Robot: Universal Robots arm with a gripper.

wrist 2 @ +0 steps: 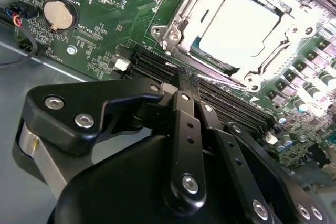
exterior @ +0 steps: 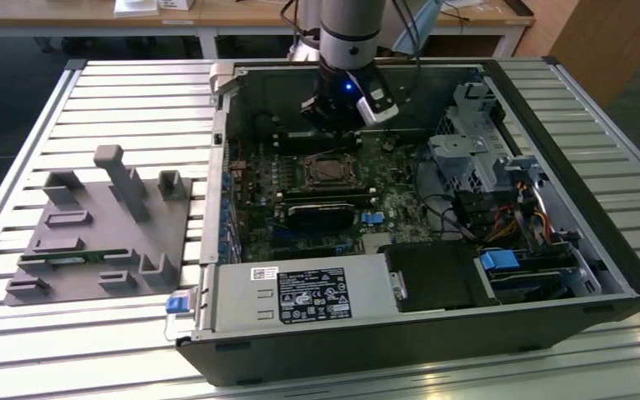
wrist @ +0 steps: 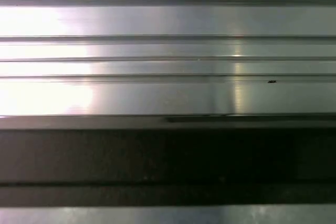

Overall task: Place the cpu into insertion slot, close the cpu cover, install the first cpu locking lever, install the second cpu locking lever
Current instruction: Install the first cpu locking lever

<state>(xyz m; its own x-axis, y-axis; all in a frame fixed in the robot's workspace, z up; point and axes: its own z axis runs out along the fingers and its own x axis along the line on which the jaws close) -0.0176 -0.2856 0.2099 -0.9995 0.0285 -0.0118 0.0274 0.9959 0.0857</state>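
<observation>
The cpu already lay in the insertion slot near the motherboard's middle, the cpu cover framing it. The claw, fingers pressed together and empty, hung just beyond the socket's far edge

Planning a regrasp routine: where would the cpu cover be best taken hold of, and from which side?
The cpu cover lies flat around the cpu, a thin frame with nothing upright to pinch. Probably best: come from above and take its outer edge on the side facing the memory slots, where the rim looks free.
</observation>
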